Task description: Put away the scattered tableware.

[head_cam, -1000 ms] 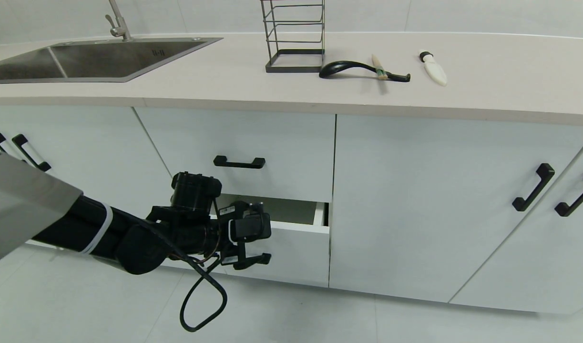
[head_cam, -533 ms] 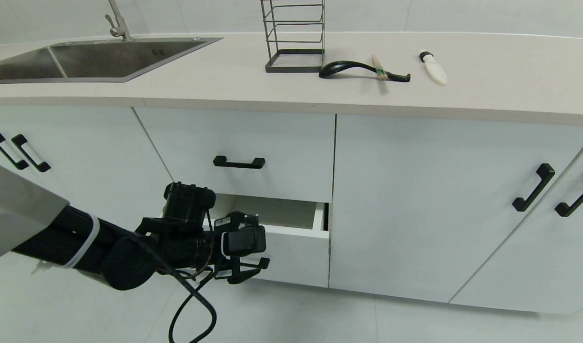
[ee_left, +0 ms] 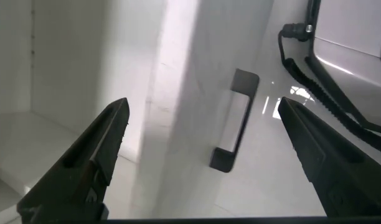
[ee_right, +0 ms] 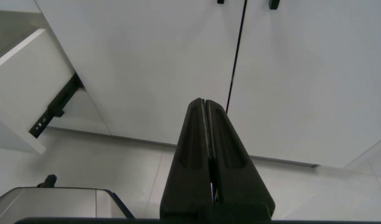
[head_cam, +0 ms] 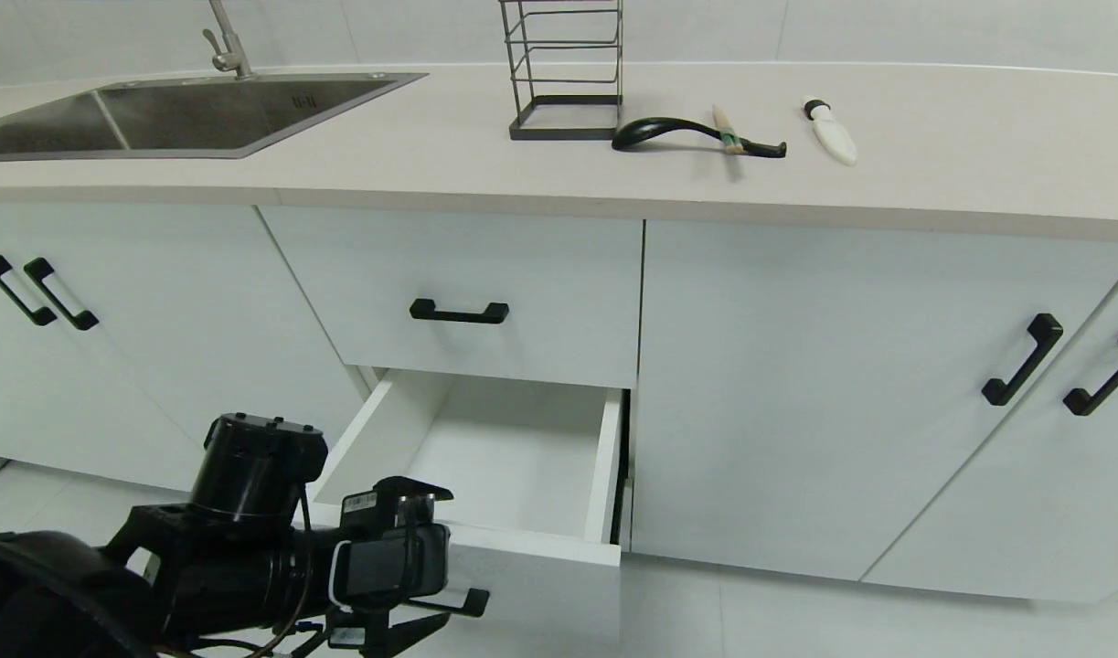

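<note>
On the counter lie a black ladle, a thin wooden-handled utensil crossing its handle, and a white utensil with a black ring. Below them the lower drawer stands pulled out, with its white inside bare. My left gripper is low, in front of the drawer's front panel. In the left wrist view that left gripper is open, and the drawer's black handle sits between the fingers without touching them. My right gripper is shut on nothing and faces white cabinet doors.
A black wire rack stands on the counter left of the ladle. A steel sink with a tap is at the far left. The closed upper drawer sits above the open one, with cabinet doors on the right.
My left arm drew back toward me, and the lower drawer slid out from slightly open to wide open.
</note>
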You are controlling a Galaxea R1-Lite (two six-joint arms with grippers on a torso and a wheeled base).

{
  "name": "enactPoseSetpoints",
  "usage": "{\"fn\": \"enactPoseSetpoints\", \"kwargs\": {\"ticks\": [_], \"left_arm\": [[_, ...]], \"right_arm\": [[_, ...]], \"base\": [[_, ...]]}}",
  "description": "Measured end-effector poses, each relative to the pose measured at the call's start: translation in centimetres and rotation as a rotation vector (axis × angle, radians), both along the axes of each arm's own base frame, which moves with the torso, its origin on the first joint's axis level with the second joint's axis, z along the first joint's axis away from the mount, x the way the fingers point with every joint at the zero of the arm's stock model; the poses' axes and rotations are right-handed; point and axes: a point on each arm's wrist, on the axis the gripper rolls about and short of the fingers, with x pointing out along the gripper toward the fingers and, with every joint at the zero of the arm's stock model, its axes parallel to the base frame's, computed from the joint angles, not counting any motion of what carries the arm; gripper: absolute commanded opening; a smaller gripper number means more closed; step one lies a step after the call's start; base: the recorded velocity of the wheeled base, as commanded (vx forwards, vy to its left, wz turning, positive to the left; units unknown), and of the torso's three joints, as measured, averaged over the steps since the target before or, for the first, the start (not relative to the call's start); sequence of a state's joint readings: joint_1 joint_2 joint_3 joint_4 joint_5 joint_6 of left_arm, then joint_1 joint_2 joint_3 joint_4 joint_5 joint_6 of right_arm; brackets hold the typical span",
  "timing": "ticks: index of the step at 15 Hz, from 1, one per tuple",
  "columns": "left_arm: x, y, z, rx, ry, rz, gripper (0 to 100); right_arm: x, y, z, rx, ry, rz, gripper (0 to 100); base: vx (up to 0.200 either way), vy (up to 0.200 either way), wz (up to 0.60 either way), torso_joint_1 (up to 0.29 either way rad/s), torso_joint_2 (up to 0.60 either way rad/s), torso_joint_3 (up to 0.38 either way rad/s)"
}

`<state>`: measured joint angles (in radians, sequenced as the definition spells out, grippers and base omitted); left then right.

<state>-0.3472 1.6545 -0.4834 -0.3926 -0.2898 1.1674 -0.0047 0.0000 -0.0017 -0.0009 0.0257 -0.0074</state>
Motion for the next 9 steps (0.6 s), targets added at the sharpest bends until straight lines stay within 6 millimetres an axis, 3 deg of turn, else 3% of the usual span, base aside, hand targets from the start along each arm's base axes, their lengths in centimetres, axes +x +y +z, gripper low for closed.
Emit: {"fn": "enactPoseSetpoints", "kwargs": {"ticks": [5, 7, 9], "left_arm": [[-1.5, -0.1, 1.0, -0.028, -0.029, -0.035, 100], [-2.4, -0.2, 2.3, -0.089, -0.051, -0.033, 100], [-3.6, 0.1, 4.4, -0.267, -0.005, 0.097, 100]], "right_arm": [[0.0, 0.0, 0.0, 0.0, 0.001, 0.0, 0], [0.0, 0.0, 0.0, 0.0, 0.0, 0.0, 0], [0.0, 0.0, 0.0, 0.0, 0.0, 0.0, 0]], "base": [[0.0, 0.0, 0.0, 0.0, 0.0, 0.0], [0.0, 0.0, 0.0, 0.0, 0.0, 0.0], [0.0, 0.0, 0.0, 0.0, 0.0, 0.0]]}}
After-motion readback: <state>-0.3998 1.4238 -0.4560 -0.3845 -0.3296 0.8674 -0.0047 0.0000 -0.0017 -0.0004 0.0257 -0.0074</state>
